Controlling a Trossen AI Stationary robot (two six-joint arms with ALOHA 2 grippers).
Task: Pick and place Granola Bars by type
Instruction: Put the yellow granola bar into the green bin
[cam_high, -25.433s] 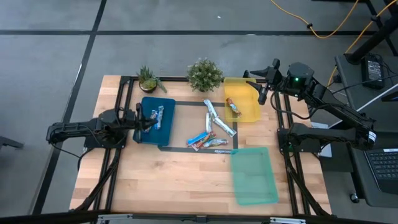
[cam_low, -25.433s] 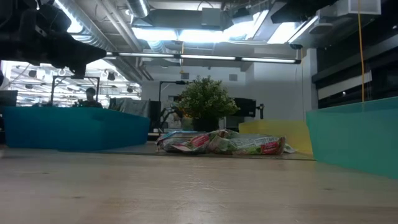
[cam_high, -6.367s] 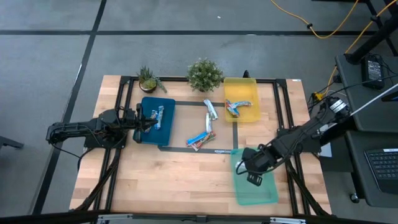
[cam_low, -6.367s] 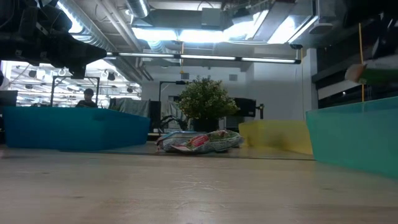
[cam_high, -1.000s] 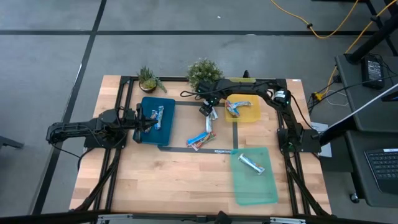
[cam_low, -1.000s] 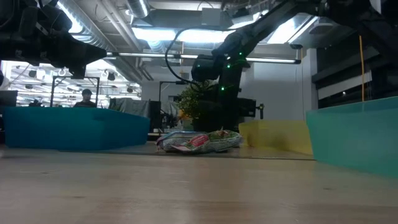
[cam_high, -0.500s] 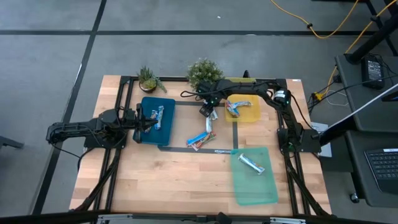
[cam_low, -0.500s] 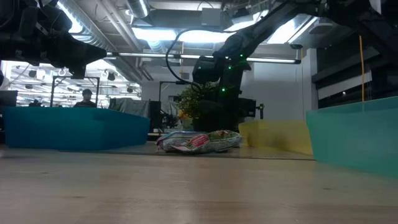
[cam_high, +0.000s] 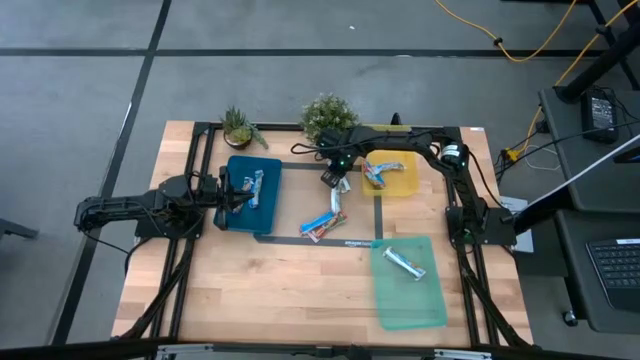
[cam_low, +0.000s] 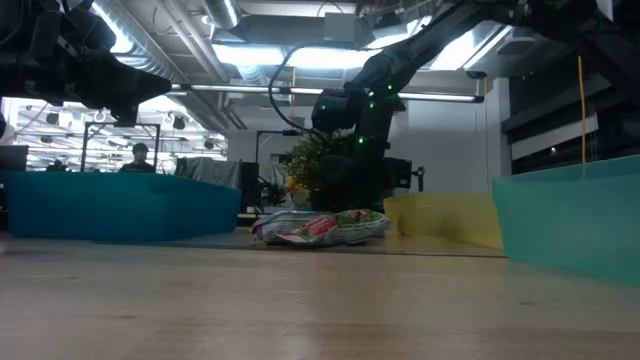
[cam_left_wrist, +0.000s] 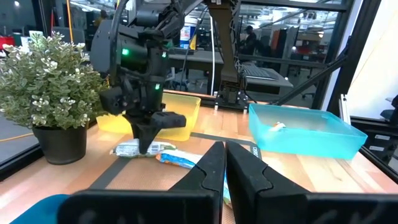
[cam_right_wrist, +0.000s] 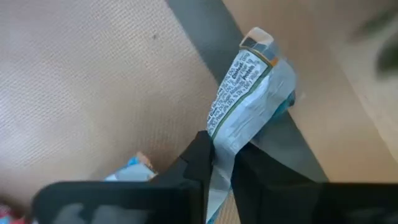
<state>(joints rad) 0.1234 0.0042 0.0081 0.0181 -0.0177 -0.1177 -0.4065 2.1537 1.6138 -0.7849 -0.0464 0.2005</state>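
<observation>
My right gripper (cam_high: 333, 180) reaches over the table's middle, pointing down, and is shut on a silvery-white granola bar (cam_right_wrist: 244, 81) beside the yellow tray (cam_high: 405, 185). Three more bars (cam_high: 323, 223) lie flat on the wood nearer the front. Other bars lie in the blue tray (cam_high: 250, 188), in the yellow tray (cam_high: 380, 170) and in the green tray (cam_high: 403, 262). My left gripper (cam_high: 228, 190) waits shut at the blue tray's left side, and its fingers (cam_left_wrist: 214, 165) stand close together. My right gripper pinches the silvery-white bar between its two fingers (cam_right_wrist: 202, 152), which lie across its length (cam_right_wrist: 227, 124), coming from above and pointing down. The bar's free end (cam_right_wrist: 256, 40) sticks out past the fingers. In the left wrist view the bar (cam_left_wrist: 140, 148) lies low at the table top.
Two potted plants (cam_high: 238, 128) (cam_high: 328, 118) stand at the far edge, one of them close behind the right arm. The green tray's rim (cam_high: 440, 300) is near the front right. Black tape lines (cam_high: 300, 240) mark the table's middle. Bare wood lies toward the near edge.
The right gripper has sunk a long way over the silvery-white bar next to the yellow tray. One more bar lies in the green tray and one more in the yellow tray; the trays lie where they were.
</observation>
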